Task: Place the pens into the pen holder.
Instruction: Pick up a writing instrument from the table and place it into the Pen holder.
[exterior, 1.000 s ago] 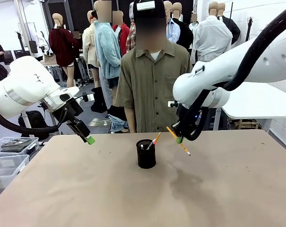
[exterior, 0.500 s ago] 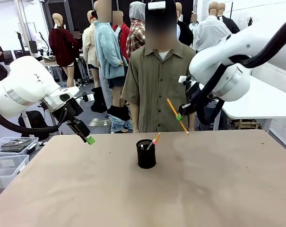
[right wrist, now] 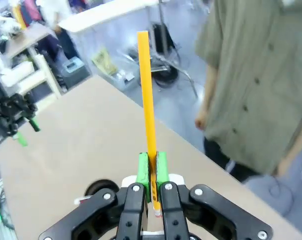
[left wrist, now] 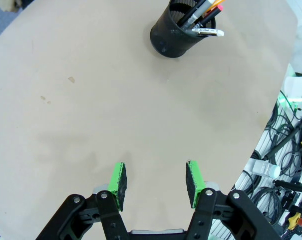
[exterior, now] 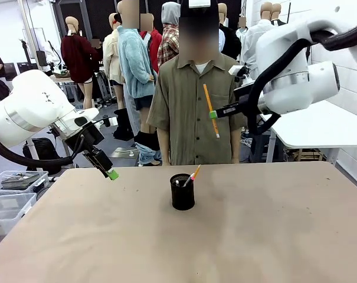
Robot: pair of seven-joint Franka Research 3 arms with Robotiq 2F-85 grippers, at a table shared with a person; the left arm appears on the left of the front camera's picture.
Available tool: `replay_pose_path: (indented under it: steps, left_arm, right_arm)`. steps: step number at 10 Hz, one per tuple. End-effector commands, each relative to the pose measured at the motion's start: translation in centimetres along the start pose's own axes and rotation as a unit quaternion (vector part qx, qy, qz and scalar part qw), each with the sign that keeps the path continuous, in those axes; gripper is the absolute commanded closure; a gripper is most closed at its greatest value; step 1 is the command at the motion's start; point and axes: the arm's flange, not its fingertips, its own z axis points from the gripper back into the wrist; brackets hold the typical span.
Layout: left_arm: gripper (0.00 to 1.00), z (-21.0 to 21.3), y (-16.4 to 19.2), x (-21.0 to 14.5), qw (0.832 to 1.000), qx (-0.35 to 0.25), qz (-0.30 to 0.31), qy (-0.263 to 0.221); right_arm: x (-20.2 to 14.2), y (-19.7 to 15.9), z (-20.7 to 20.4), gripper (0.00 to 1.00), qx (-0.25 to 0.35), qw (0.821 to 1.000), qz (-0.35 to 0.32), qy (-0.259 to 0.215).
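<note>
High above the bench (exterior: 272, 236), your right pincer (exterior: 213, 114) has swung the clamped pencil (exterior: 210, 109) up and away; the pen holder (exterior: 182, 191) waits below, left pincer (left wrist: 155, 185) half-open, empty.

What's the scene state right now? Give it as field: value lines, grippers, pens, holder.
left gripper: open, nothing between its pads, raised above the table on the robot's left
right gripper: shut on the yellow-orange pencil, held high over the far edge, in front of the person
pencil pose: steep, slightly tilted, gripped part-way along
pen holder: upright near the table's middle
in holder: several pens, one orange one leaning out over the rim
pens lying on table: none seen
</note>
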Motion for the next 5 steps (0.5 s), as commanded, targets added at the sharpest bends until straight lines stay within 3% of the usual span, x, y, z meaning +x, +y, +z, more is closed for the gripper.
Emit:
replay_pose_path:
  steps: [1, 5]
  left_arm:
    - [0.37, 0.1, 0.1, -0.1, 1.0, -0.003, -0.006, 0.0]
    - [0.37, 0.1, 0.1, -0.1, 1.0, -0.003, -0.006, 0.0]
  right_arm:
    - [-2.6, 0.4, -1.5, 1.0, 0.099, 0.994, 0.036, -0.036]
    - [-2.9, 3.1, -6.8, 1.0, 0.24, 0.963, 0.11, -0.051]
